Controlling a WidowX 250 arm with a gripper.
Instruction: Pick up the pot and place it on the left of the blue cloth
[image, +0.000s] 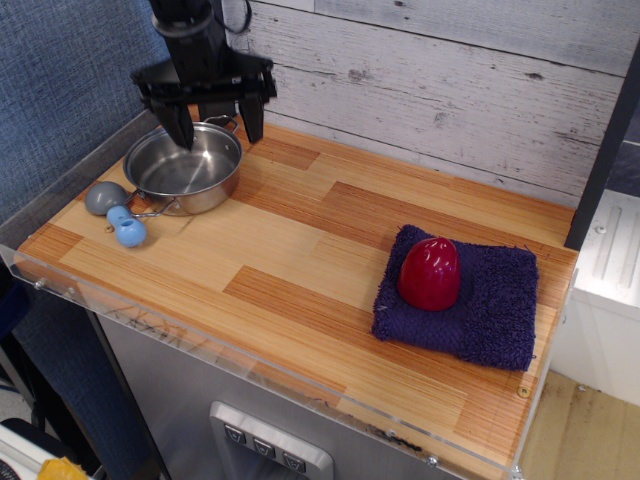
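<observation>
The shiny steel pot (183, 170) stands at the back left of the wooden table, with thin wire loop handles at its far and near sides. My black gripper (218, 133) is open and hangs over the pot's far rim, one finger over the bowl, the other beyond the rim's right side. It holds nothing. The dark navy-blue cloth (462, 298) lies folded at the front right, far from the gripper.
A glossy red pepper-shaped toy (430, 272) sits on the cloth. A grey-and-light-blue scoop (118, 213) lies just left of the pot. A white plank wall runs behind the table (300, 270); a blue panel stands at the left.
</observation>
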